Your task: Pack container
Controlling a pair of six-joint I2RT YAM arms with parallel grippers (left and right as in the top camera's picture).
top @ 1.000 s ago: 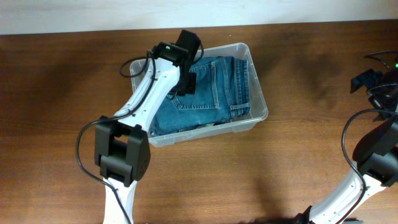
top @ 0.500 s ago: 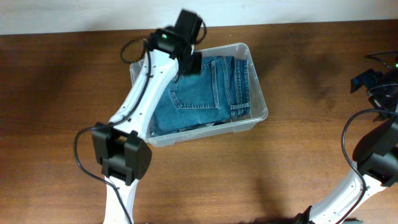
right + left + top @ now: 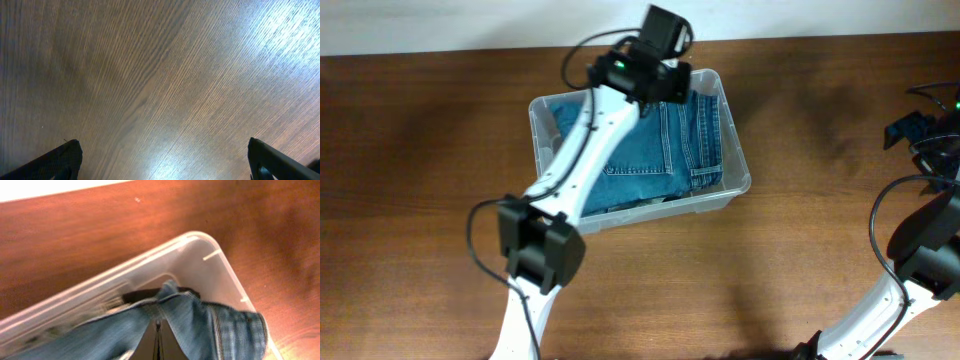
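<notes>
The container (image 3: 660, 212) is clear glossy plastic, rectangular with rounded corners and a rolled rim, and sits toward 12 o'clock on the wood-grain table (image 3: 420, 150). Folded blue denim jeans (image 3: 695, 140) fill it. The left gripper (image 3: 157, 324) is pinched closed over the denim at the container's 12 o'clock end. The right gripper (image 3: 165, 160), at 3 o'clock, gapes wide over bare wood.

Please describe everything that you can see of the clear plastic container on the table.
The container is a clear plastic rectangular bin with rounded corners and a rolled rim. It stands upright and open on the wooden table, slightly turned. Folded blue jeans lie inside, filling most of it. The shut left gripper hangs over its far corner.
</notes>
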